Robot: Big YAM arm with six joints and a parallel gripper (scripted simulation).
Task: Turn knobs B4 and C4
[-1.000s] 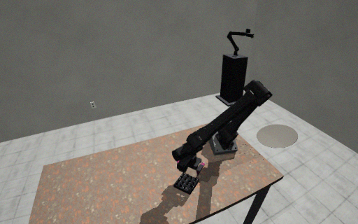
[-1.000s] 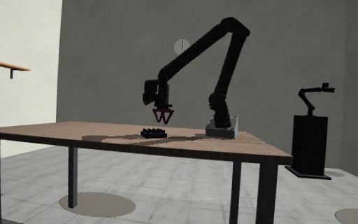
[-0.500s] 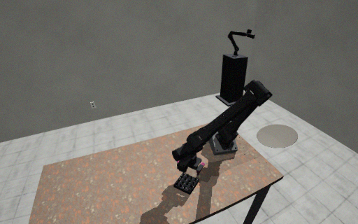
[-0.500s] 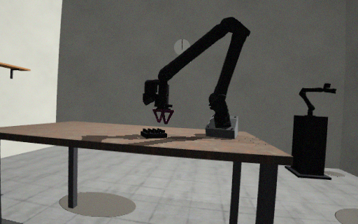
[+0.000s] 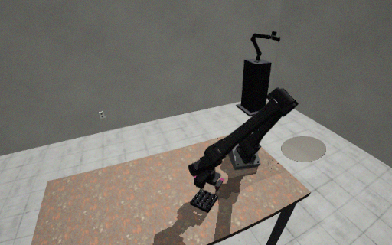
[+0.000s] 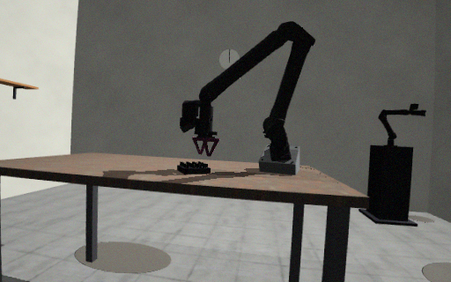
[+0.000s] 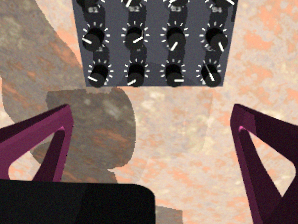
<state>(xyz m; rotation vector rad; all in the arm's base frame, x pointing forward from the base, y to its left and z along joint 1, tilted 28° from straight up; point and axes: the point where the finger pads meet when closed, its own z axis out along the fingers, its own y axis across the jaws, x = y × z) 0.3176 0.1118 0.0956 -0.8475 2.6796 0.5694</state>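
Knob box (image 5: 204, 200) near the worktop's (image 5: 115, 191) front edge, hand (image 6: 205, 152) hovering above it, released, grasping nothing.

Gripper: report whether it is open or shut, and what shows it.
Open. In the wrist view the gripper has its two purple fingers far apart at the picture's edges, with only bare table between them.

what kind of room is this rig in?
Looks like a bare lab or test cell: plain grey walls, tiled floor, one table carrying the arm and knob box, and a small robot arm on a black pedestal beside it.
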